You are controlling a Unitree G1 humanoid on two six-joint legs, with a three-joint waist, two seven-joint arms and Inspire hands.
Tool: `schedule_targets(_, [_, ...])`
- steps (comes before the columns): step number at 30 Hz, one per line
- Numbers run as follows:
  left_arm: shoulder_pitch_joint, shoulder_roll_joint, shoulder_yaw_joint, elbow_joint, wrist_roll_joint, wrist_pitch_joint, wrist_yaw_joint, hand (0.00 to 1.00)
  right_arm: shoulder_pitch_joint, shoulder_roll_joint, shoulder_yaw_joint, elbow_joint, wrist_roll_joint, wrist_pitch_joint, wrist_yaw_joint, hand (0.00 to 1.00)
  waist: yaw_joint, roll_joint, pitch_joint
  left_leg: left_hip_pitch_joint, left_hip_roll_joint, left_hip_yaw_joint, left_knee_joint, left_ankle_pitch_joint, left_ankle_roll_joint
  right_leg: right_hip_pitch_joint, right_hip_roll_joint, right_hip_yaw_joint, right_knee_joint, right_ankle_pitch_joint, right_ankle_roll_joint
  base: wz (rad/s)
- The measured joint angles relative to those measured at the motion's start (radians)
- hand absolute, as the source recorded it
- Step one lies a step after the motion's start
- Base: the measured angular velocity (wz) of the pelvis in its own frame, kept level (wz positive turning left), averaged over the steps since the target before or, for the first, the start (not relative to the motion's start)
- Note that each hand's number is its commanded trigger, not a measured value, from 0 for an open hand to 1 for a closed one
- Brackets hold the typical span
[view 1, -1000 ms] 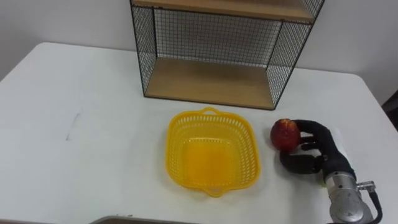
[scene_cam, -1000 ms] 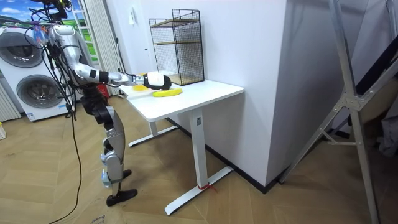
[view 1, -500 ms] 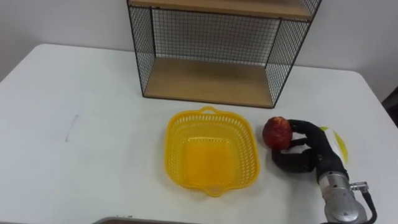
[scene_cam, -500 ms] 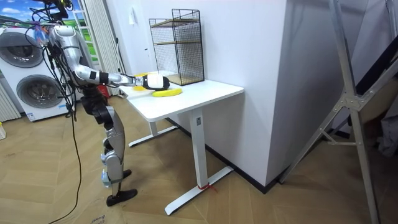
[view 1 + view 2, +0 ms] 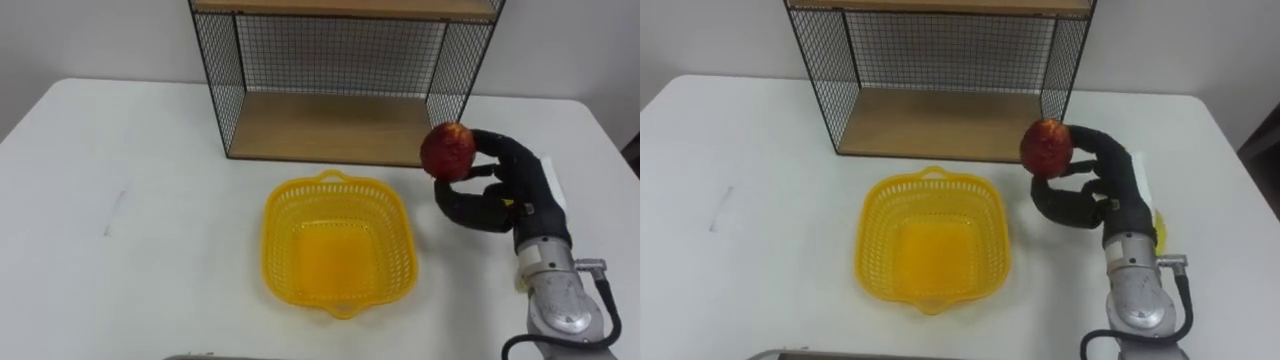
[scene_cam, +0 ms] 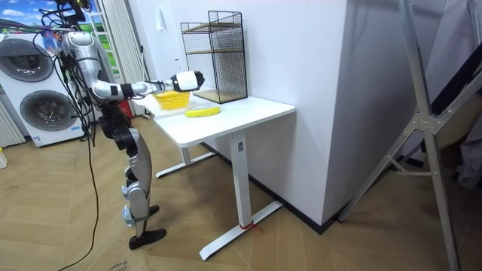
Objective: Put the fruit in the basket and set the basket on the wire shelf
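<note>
A yellow basket (image 5: 272,215) sits at centre frame on the white tabletop (image 5: 120,200), just in front of the wire shelf (image 5: 330,128) at upper centre. Right of the basket, the right robot hand (image 5: 497,205) grips a red apple (image 5: 447,150), fingers curled round it, above the tabletop by the shelf's lower right corner. In the room view, a banana (image 6: 202,112) lies on the tabletop.
</note>
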Motion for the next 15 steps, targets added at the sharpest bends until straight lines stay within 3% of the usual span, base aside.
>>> schedule_targets(10, [-0.011,0.002,-0.02,0.02,0.0,0.0,-0.013,0.0,0.0,-0.006,0.031,-0.114,-0.041,0.0,0.06,1.0,0.003,0.0,0.0007,-0.003,0.003,0.014,-0.012,0.0,0.0,-0.01,0.001,0.008,0.002,0.0,0.0,-0.03])
schedule_targets(13, [-0.025,0.002,-0.02,0.023,-0.001,0.0,-0.024,0.0,0.0,-0.013,0.075,-0.119,-0.082,0.01,0.126,1.0,0.007,-0.006,-0.0011,-0.009,0.003,0.014,-0.013,0.0,0.0,-0.017,0.002,0.011,0.002,0.0,0.0,-0.02])
schedule_targets(15, [-0.033,0.003,-0.02,0.023,-0.003,0.0,-0.024,0.0,0.0,-0.015,0.099,-0.12,-0.094,0.022,0.17,1.0,0.029,-0.018,-0.0021,-0.013,0.003,0.018,-0.01,0.001,0.0,-0.027,0.003,0.025,0.002,0.001,-0.001,-0.08])
